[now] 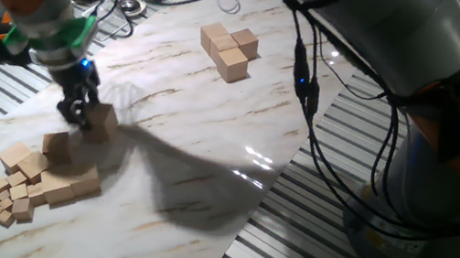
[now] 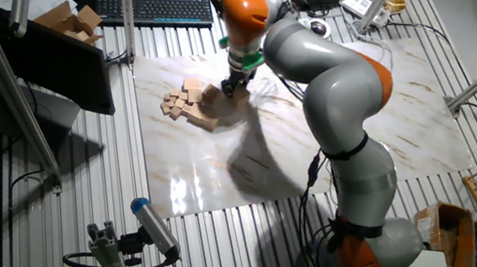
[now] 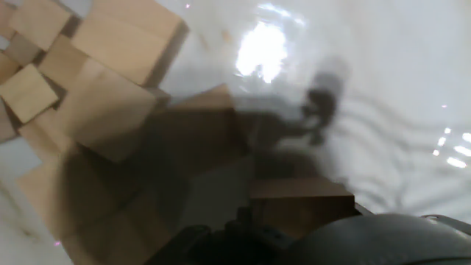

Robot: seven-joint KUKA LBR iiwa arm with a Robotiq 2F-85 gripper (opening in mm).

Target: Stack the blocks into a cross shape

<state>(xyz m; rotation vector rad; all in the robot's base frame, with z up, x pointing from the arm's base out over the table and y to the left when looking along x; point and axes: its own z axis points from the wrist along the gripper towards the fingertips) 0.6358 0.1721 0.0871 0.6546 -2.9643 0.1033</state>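
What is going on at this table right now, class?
The robot arm's gripper is down at the pile of wooden blocks near one end of the marble-patterned table, at a large block. A second group of blocks already sits together at the far end.

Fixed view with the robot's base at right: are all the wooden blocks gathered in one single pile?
No: a separate group of blocks lies far from the pile beside the gripper.
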